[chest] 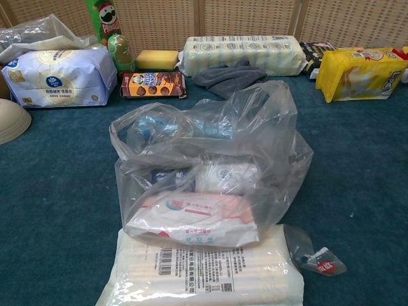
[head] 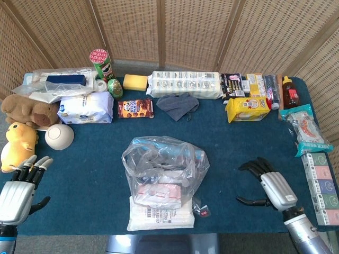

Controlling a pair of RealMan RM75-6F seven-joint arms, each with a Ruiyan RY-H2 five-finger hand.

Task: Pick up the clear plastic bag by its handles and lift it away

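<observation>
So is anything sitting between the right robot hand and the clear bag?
Nothing visible: only bare blue cloth lies between the right robot hand and the bag. A small wrapper sits by the bag's near right corner, below that line.

The surface (head: pixel 95 174) was a deep teal cloth, backed by tan woven screens (head: pixel 190 32). The bag (head: pixel 165 168) was clear, showing a pink-and-white pack (chest: pixel 191 220) inside. Behind it lay a grey cloth (head: pixel 178 105), a yellow sponge (head: pixel 134 82), a brown biscuit box (head: pixel 135 108) and a green can (head: pixel 103 63) with a red patterned lid. A yellow packet (head: pixel 246 109) sat to one side, a yellow plush (head: pixel 18 145) and a brown plush (head: pixel 25 110) to the other. Both hands, left (head: pixel 17 197) and right (head: pixel 271 186), were silver with black fingers.
</observation>
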